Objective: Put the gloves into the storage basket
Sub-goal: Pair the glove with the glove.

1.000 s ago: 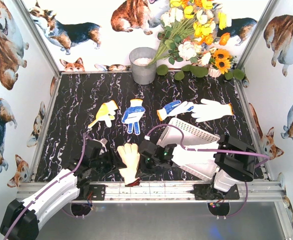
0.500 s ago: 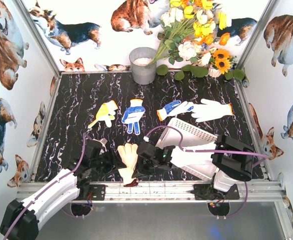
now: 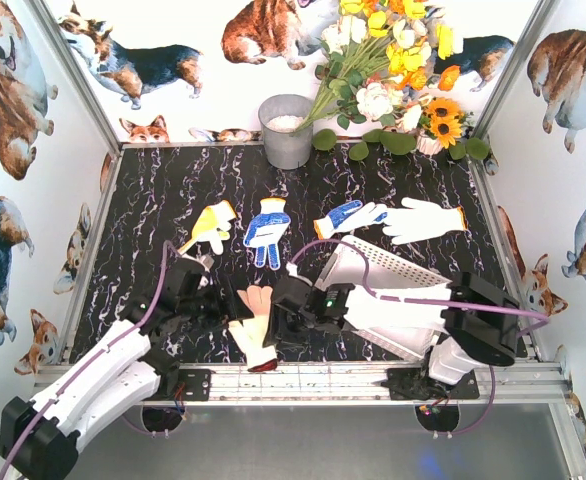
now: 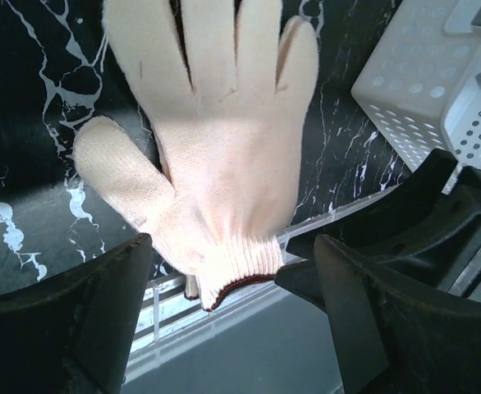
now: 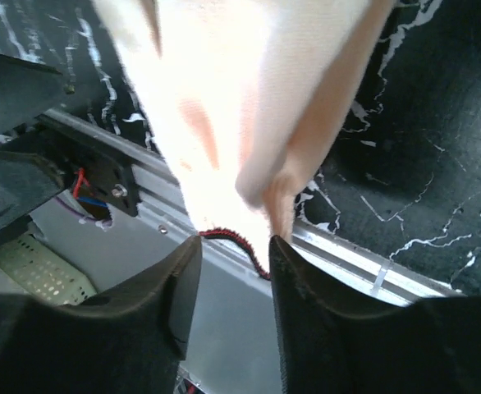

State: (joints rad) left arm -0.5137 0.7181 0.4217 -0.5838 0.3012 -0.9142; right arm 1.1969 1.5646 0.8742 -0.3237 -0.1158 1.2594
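Note:
A cream glove (image 3: 250, 328) with a dark red cuff lies near the table's front edge, between my two grippers. My left gripper (image 3: 221, 312) is open, and in its wrist view the glove (image 4: 216, 156) spreads flat with the cuff just between the wide jaws, touching neither. My right gripper (image 3: 273, 325) is open too, and the cuff (image 5: 239, 243) sits at its fingertips. The white storage basket (image 3: 385, 270) stands tilted at the right, partly under the right arm. Several other gloves lie mid-table: yellow (image 3: 210, 225), blue-dotted (image 3: 267, 230), blue-palmed (image 3: 347, 216) and white (image 3: 425, 219).
A grey metal bucket (image 3: 286, 130) stands at the back, with a bunch of artificial flowers (image 3: 393, 70) to its right. An aluminium rail (image 3: 323, 378) runs along the table's front edge, right under the glove's cuff. Printed walls close in both sides.
Both grippers have opened wider around the cream glove. The left gripper has shifted away from the front edge, and the glove now lies slightly left.

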